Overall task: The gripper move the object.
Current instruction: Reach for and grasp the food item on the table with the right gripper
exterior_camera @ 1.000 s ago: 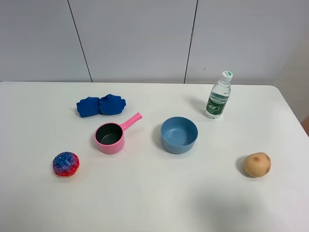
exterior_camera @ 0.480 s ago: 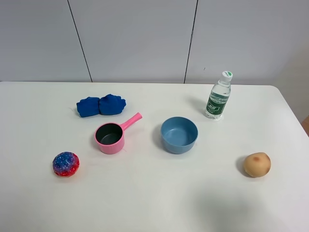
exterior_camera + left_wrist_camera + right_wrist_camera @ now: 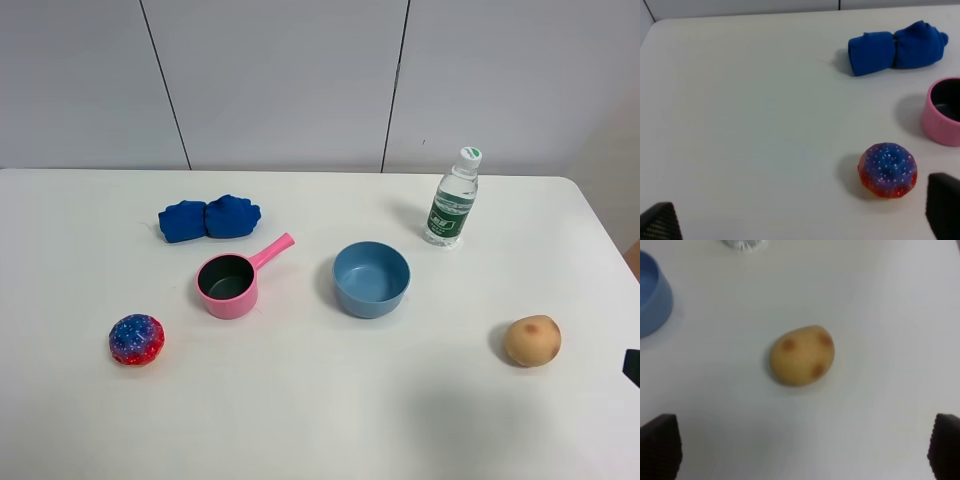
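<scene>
Centrally, blue bowl point(image 3: 371, 300) (bare inside), pink pot point(image 3: 230, 305), peach ball point(image 3: 532, 341) apart

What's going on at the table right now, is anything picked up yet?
Nothing is held yet. The right gripper is open and faces the tan peach-like ball, which sits on the white table clear of both fingertips. The left gripper is open too, with the red-and-blue speckled ball lying untouched in front of it.
</scene>
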You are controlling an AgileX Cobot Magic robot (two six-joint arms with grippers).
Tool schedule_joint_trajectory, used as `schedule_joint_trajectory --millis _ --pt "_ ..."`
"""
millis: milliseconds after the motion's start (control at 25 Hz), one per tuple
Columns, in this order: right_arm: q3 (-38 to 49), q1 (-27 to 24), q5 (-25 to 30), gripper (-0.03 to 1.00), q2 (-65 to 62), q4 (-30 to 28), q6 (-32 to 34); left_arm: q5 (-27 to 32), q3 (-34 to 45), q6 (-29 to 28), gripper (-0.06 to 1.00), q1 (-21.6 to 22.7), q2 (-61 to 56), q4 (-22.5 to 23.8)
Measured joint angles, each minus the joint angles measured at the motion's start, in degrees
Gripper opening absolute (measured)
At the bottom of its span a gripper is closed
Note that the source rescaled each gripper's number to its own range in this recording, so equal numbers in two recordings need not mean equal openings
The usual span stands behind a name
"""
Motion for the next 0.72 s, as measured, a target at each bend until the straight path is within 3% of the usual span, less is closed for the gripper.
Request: schedule_joint_trajectory --millis 480,720 --pt "-18.11 0.0 7.71 1.0 18.28 -0.31 3.61 0.0 0.0 0.0 1.0 0.0 0.0 0.0" --pt "-19.91 0.0 8.59 1.0 26.16 -0.8 4.94 0.0 0.0 0.0 1.0 0.0 0.0 0.0"
